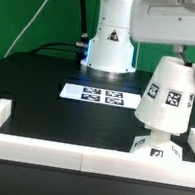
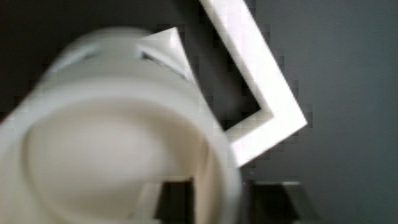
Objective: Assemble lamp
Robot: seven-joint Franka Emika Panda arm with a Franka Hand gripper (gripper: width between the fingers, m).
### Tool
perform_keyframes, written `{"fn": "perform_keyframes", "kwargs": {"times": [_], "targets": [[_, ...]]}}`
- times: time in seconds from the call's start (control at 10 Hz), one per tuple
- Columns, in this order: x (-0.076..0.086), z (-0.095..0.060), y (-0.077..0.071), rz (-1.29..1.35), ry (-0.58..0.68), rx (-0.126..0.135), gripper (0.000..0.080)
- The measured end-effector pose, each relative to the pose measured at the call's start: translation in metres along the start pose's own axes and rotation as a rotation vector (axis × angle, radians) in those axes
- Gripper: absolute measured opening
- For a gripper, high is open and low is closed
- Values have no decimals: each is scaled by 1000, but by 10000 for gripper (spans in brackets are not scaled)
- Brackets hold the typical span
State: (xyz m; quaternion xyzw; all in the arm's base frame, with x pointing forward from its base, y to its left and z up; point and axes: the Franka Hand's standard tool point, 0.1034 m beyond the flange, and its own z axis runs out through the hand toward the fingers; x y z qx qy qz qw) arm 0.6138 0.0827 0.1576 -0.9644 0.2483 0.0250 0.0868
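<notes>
My gripper (image 1: 188,61) is opening at the upper rim of the white cone-shaped shade (image 1: 167,94), which hangs slightly tilted at the exterior view's right. Right under it, a white tagged part, the base (image 1: 157,148), stands by the white rail. The shade's lower edge is just above it or touching it. I cannot make out the bulb; the shade hides that spot. In the wrist view the shade (image 2: 107,130) fills most of the picture. Its wall sits between my two dark fingers (image 2: 175,205), and the gripper (image 2: 228,205) is opening to let go of it.
A white rail frame (image 1: 36,155) borders the black table at the front and sides; its corner shows in the wrist view (image 2: 258,70). The marker board (image 1: 99,93) lies at the middle back. The white robot pedestal (image 1: 110,47) stands behind it.
</notes>
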Motion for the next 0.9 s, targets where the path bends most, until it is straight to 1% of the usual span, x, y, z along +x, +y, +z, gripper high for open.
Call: {"fn": "perform_keyframes", "kwargs": {"times": [0.1, 0.2, 0.3, 0.4, 0.5, 0.6, 0.7, 0.8, 0.9], "targets": [[3, -3, 4, -23, -1, 1, 333], [5, -7, 9, -40, -4, 1, 467], [4, -13, 14, -54, -44, -8, 653], [2, -18, 14, -58, -79, -17, 653], [-3, -21, 12, -74, -135, -43, 690], [-7, -17, 7, -74, -162, -76, 697], [-13, -9, 1, -74, -165, -98, 697], [-18, -4, -2, -79, -163, -104, 699], [-16, -5, -1, -79, -161, -102, 699]]}}
